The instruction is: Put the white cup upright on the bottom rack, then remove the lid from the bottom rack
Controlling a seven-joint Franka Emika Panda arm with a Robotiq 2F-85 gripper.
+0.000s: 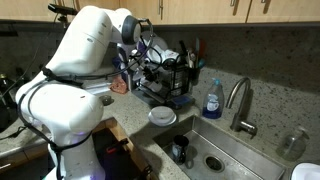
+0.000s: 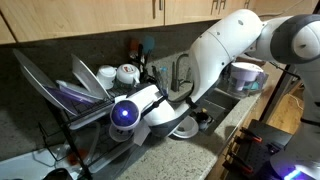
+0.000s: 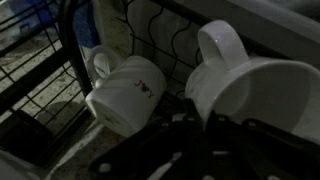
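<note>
In the wrist view the plain white cup lies tilted on its side in the bottom rack, handle up. Its rim runs down between my dark fingertips, which look closed on the cup's wall. A second white mug with a red logo lies on its side just left of it. In both exterior views my arm reaches into the black wire rack, and in the second it hides the gripper and the cup. I cannot make out a lid.
Plates and white cups stand on the rack's upper tier. A white bowl sits on the counter by the sink. A blue soap bottle and a faucet stand behind the sink.
</note>
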